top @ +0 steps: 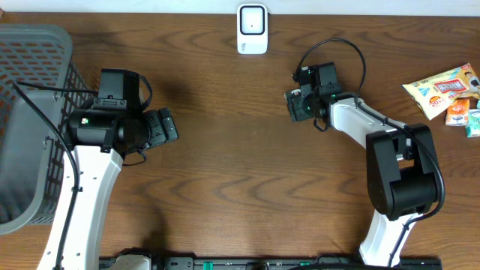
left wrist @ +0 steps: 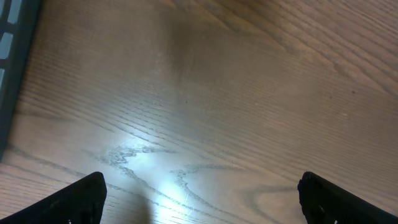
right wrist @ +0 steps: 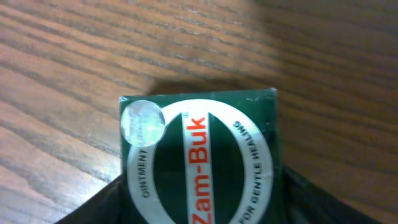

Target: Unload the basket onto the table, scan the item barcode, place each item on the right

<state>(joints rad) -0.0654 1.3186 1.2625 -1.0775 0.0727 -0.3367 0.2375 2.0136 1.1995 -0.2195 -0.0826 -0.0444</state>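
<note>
Overhead: wooden table; right gripper reached toward the table's middle, far side; left gripper parked on the left, beside the grey basket.

Item: green Zam-Buk box; in the right wrist view it sits between the right fingers, printed face to the camera, white oval label, red lettering, round silver sticker in its upper left corner; wood grain behind it; no barcode on the face in view.

Right end effector: one dark finger at each lower side edge of the box, jaws partly apart around it; cannot tell whether they press on it or only flank it.

Left end effector: released; jaws spread wide in the left wrist view, only table surface and a glare patch between them; basket edge at the upper left of that view.

White scanner: upright at the far edge of the table, left of the right gripper and farther back, apart from it.

Surroundings: black cable looped above the right wrist; yellow snack packet and small packets at the far right edge, well apart from the box.
</note>
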